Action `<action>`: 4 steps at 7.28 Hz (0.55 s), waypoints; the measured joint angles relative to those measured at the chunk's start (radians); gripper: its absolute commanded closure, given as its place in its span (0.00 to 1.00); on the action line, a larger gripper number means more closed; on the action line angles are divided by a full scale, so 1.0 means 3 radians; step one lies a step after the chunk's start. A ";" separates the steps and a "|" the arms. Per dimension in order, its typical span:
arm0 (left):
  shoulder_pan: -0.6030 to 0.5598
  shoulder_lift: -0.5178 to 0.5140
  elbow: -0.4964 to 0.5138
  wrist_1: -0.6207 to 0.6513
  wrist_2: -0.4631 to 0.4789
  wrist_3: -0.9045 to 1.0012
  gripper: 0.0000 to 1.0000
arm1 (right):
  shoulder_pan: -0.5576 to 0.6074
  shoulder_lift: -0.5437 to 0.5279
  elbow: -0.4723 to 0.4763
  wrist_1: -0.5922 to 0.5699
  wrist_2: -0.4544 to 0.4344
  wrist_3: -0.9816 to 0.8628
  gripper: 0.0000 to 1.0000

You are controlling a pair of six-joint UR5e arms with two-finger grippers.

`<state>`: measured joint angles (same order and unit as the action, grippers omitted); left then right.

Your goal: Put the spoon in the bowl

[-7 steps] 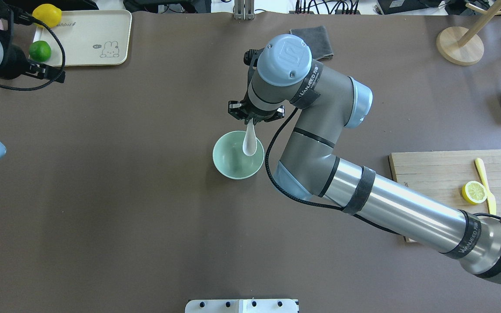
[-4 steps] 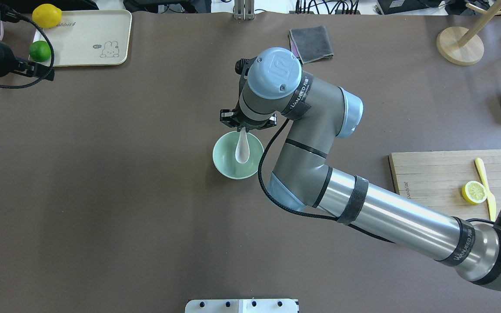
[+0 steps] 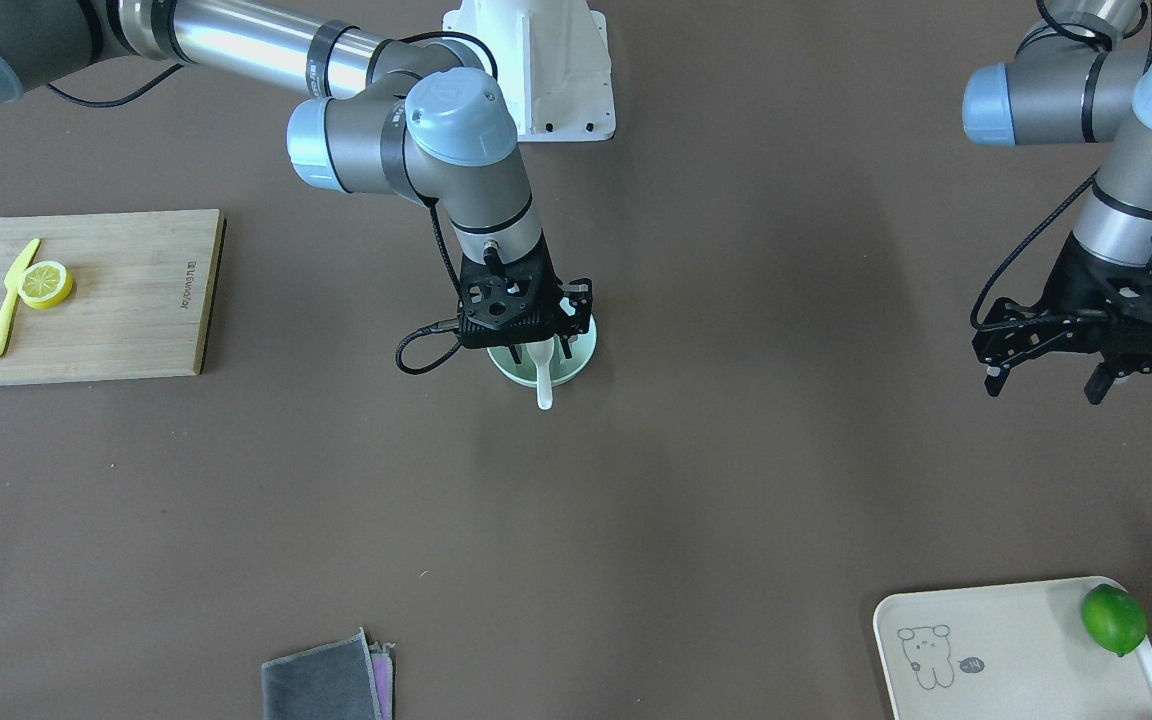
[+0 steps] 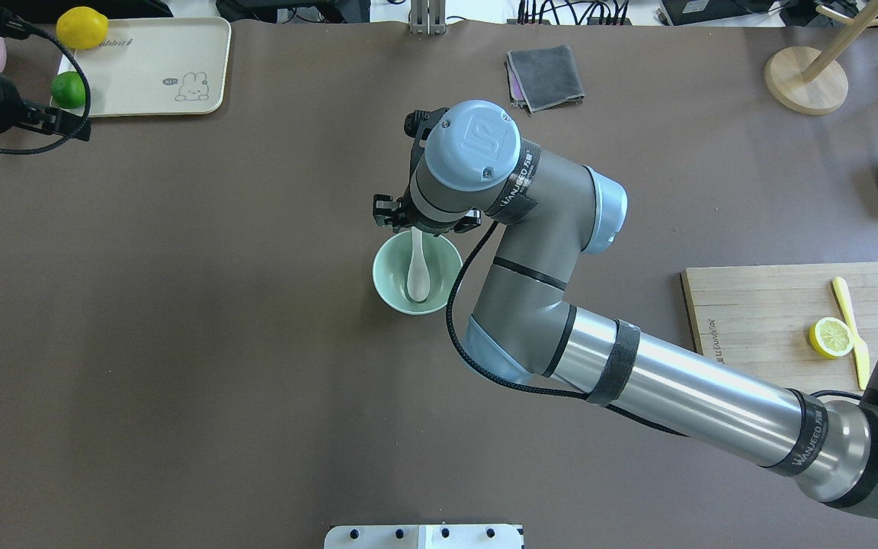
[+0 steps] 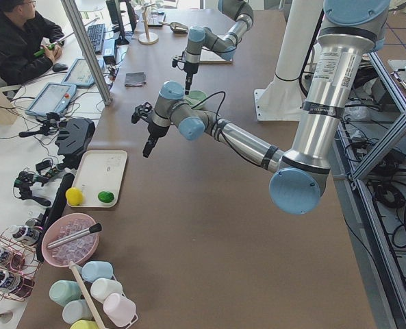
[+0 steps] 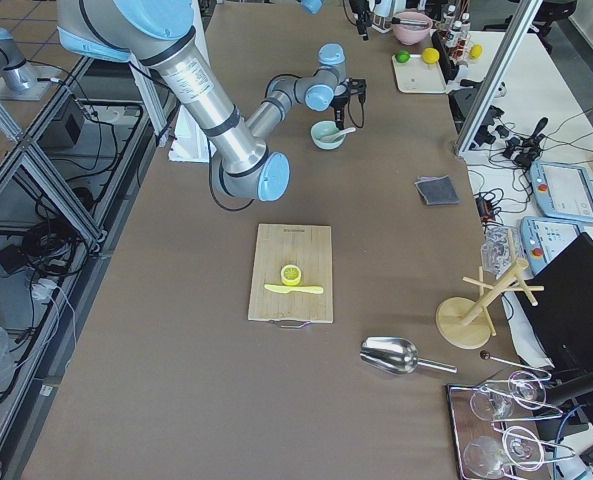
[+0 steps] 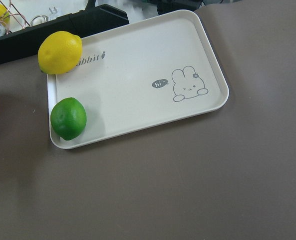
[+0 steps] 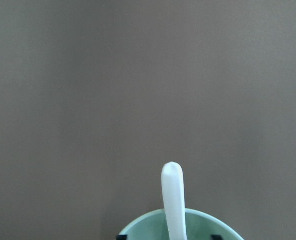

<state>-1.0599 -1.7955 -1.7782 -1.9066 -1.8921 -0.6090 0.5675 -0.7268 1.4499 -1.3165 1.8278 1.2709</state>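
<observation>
my right gripper (image 3: 541, 352) hangs straight down over the far edge of the bowl (image 4: 389, 268), and it is about half open. in the right wrist view its two dark fingertips (image 8: 215, 237) sit well apart at the bottom edge, with the white handle between them and touching neither.

the spoon (image 4: 418, 276) is in the bowl. its oval scoop lies down on the mint-green bottom, and its handle leans up against the rim on the side away from my base. the tip of the handle pokes out past that rim over the brown table (image 4: 256, 358). nothing of mine grips it; it rests on the bowl alone. the bowl stands upright near the middle of the table, almost under my right wrist.

my left gripper (image 3: 1044, 385) hovers above the table well off to my left, fingers spread and empty. its wrist camera looks down on the cream tray (image 7: 138, 65) with the rabbit drawing. a lime (image 7: 68, 118) sits in one corner of it, and a lemon (image 7: 60, 52) sits at the next corner, partly over the tray's edge.

far to my right lies a wooden cutting board (image 4: 774, 305). it carries a lemon half (image 4: 831, 338), cut face up, and a yellow knife (image 4: 850, 328) just beside it. a folded grey cloth (image 4: 546, 76) lies on the table's far side, well apart from the bowl.
</observation>
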 measured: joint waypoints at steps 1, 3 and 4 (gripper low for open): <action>-0.0004 0.0001 -0.0007 -0.0003 -0.0001 0.0003 0.02 | 0.0047 -0.0045 0.0120 -0.0053 0.0033 -0.0002 0.00; -0.0104 0.0110 -0.0054 0.0004 -0.0082 0.0215 0.02 | 0.0293 -0.0458 0.0798 -0.0463 0.0349 -0.0161 0.00; -0.0270 0.0242 -0.0077 0.0008 -0.0236 0.0513 0.02 | 0.0481 -0.0803 0.1244 -0.0754 0.0560 -0.0453 0.00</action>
<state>-1.1410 -1.7230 -1.8012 -1.9043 -1.9627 -0.4550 0.7118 -0.9677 1.8232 -1.5425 1.9958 1.1351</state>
